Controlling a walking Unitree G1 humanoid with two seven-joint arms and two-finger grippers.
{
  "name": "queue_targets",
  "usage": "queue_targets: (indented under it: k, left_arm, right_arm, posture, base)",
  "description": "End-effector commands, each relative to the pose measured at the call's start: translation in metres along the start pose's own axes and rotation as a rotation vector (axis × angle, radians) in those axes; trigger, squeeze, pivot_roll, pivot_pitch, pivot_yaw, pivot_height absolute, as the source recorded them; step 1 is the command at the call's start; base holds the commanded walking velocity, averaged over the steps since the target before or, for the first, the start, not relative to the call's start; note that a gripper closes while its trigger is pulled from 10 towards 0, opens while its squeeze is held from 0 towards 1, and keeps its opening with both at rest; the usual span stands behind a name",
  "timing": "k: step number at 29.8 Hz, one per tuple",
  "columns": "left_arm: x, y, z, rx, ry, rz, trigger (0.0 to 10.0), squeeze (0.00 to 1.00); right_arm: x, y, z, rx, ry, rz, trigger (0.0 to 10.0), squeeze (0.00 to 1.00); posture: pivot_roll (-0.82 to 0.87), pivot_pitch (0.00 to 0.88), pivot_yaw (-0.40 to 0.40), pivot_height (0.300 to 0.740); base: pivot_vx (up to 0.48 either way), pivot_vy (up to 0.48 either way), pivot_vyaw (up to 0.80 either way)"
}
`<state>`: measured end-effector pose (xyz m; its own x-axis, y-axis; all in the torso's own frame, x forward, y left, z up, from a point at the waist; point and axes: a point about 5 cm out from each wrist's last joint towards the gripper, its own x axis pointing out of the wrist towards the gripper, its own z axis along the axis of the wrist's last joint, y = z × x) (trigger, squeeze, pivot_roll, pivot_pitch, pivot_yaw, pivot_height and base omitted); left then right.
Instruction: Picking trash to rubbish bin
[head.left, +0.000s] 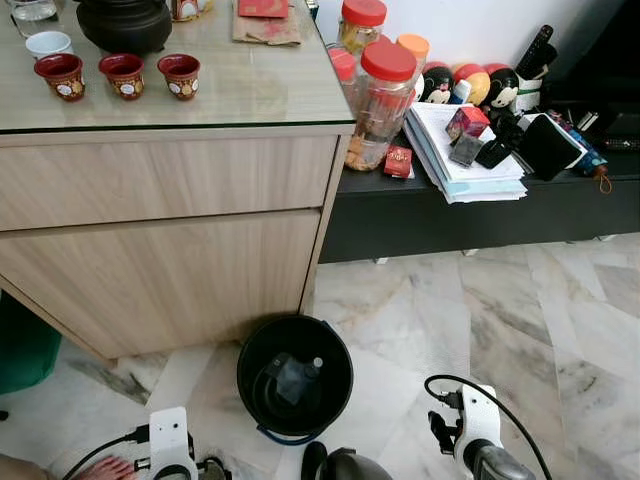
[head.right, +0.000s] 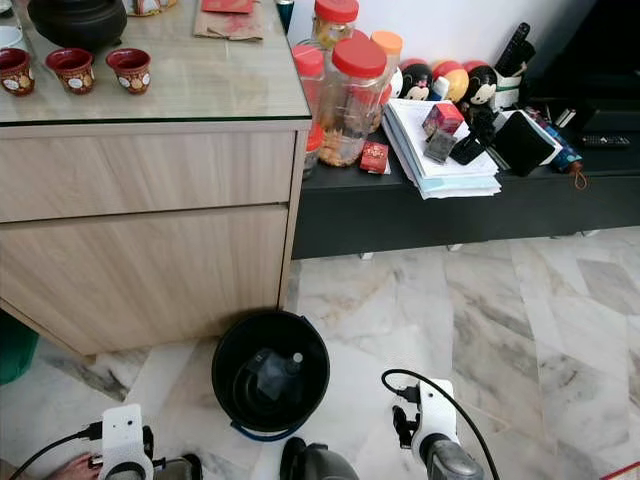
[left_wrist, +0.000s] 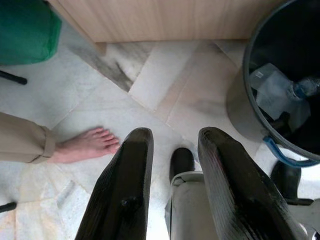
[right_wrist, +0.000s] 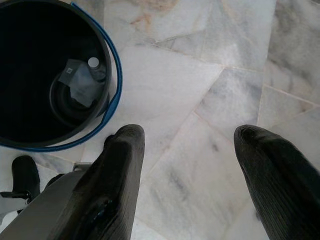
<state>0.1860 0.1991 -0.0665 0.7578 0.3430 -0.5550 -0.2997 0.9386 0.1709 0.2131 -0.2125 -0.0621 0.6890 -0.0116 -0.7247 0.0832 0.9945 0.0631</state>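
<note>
A black rubbish bin (head.left: 330, 340) stands on the marble floor against the corner of the wooden cabinet. Inside it lies a clear plastic bottle (head.left: 297, 378) with a cap, seen too in the right wrist view as the bottle (right_wrist: 82, 82) in the bin (right_wrist: 30, 60). My left gripper (left_wrist: 176, 135) hangs low over the floor to the left of the bin (left_wrist: 240, 105), open, with nothing between its fingers. My right gripper (right_wrist: 190, 131) hangs to the right of the bin, wide open over bare tiles. Both wrists show at the lower edge of the head views.
A person's bare foot (left_wrist: 85, 145) rests on the floor close to my left gripper. A green object (head.left: 25, 345) sits left of the wooden cabinet (head.left: 170, 250). A low black bench (head.left: 480, 210) at the right carries jars, papers and small items. Open floor lies to the right.
</note>
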Motion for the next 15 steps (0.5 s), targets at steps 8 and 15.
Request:
queue_targets:
  k: [8,15]
  left_arm:
    - [-0.0123,-0.0029,-0.0256,0.015,0.102,-0.023,10.0,0.00]
    - [-0.0115,-0.0037,-0.0241,0.012,0.097,-0.026,10.0,0.00]
  right_arm:
    - [-0.0026,-0.0067,-0.0069,0.022,0.020,-0.029,10.0,0.00]
    - [-0.0026,-0.0068,-0.0065,0.022,0.018,-0.029,10.0,0.00]
  posture:
    - [0.09,0.219,-0.187,0.740]
    - [0.09,0.218,-0.188,0.740]
  base:
    - [-0.296,0.000,0.00]
    - [-0.298,0.000,0.00]
